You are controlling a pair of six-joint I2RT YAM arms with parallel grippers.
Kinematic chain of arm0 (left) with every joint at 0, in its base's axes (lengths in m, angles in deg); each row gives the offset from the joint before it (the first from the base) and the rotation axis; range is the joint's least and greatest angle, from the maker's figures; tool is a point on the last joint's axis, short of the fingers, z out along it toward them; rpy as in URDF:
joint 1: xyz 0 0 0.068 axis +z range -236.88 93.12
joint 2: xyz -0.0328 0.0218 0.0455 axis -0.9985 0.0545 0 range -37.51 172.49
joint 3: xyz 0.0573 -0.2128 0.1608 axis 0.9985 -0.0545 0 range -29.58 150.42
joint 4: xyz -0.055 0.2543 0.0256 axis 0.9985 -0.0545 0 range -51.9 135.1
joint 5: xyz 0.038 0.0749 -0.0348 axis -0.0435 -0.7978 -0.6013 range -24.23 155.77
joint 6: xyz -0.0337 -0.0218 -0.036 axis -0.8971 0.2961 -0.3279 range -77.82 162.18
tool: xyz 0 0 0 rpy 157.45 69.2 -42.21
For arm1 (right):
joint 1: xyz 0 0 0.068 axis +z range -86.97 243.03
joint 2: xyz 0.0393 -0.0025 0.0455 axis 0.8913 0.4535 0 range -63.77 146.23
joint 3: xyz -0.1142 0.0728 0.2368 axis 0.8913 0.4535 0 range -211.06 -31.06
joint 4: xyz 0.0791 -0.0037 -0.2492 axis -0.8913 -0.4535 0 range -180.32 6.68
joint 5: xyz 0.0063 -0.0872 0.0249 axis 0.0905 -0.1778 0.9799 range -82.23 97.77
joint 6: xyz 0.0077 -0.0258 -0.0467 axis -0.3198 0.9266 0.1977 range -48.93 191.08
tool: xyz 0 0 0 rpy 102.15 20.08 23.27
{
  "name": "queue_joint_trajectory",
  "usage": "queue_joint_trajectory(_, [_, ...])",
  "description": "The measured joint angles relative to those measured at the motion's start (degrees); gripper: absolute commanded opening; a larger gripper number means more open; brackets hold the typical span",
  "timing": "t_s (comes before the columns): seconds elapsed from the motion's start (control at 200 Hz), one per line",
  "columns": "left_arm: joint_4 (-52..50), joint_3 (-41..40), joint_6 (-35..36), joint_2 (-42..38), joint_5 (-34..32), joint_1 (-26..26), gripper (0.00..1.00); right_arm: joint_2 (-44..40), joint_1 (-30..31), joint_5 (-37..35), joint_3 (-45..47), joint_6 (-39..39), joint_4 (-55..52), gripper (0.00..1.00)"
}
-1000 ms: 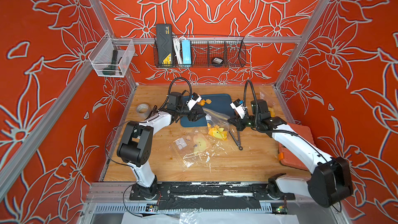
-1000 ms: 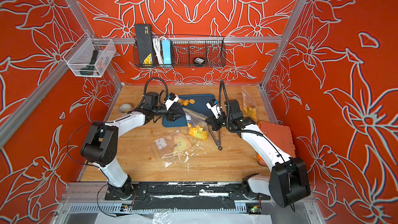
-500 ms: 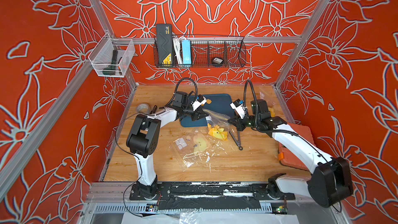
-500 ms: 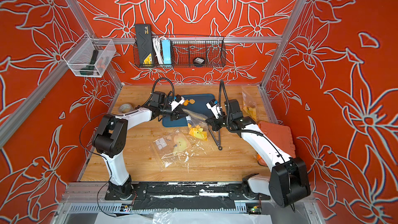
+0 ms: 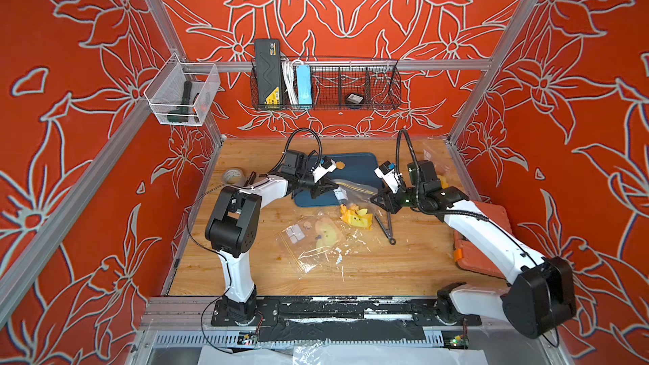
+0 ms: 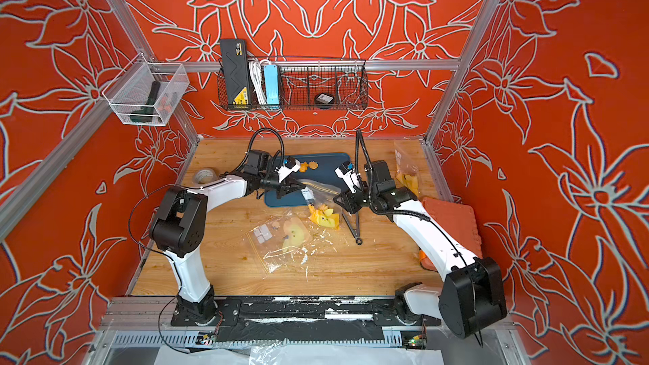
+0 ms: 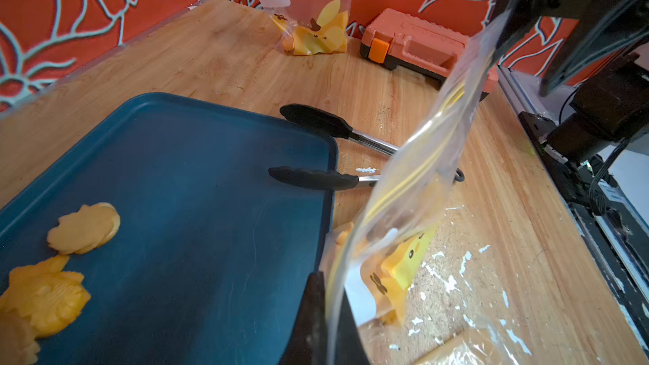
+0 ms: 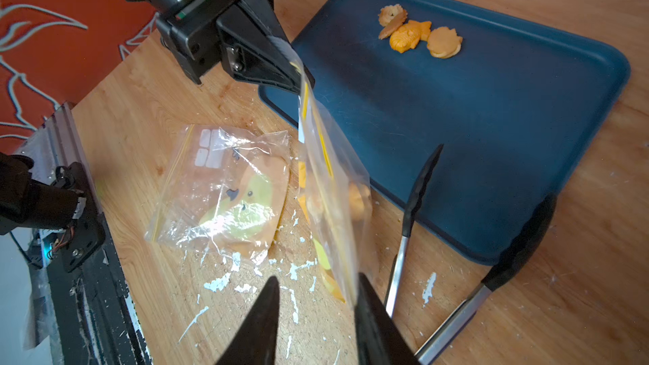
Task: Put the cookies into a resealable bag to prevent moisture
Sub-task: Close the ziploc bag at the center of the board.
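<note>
Your wooden desk (image 5: pixel 351 275) carries a blue tray (image 5: pixel 358 170) at the back and black-tipped tongs (image 5: pixel 384 226) at the tray's edge. The resealable bag (image 5: pixel 356 217) rests its printed bottom beside them. A flat clear bag (image 5: pixel 316 240) lies mid-desk, a tape roll (image 5: pixel 233 175) far left, an orange case (image 6: pixel 454 217) right.

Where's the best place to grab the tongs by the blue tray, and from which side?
Pinch the tongs across both bare metal arms near the hinge end, coming straight down from above. They lie spread open, black tips toward the tray, so the arms sit closest together there, likely easiest to span.
</note>
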Motion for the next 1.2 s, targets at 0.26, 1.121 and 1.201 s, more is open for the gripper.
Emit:
queue_joint_trajectory(0.26, [-0.8, 0.1, 0.2, 0.0, 0.7, 0.0, 0.00, 2.5, 1.0, -1.5, -1.9, 1.0, -0.9, 0.31])
queue_joint_trajectory(1.121, [-2.0, 1.3, 0.9, 0.0, 1.9, 0.0, 0.00, 9.8, 2.4, -4.7, -7.1, 2.3, -0.9, 0.35])
queue_joint_trajectory(1.201, [-2.0, 1.3, 0.9, 0.0, 2.1, 0.0, 0.00, 9.9, 2.5, -4.8, -7.1, 2.5, -0.3, 0.09])
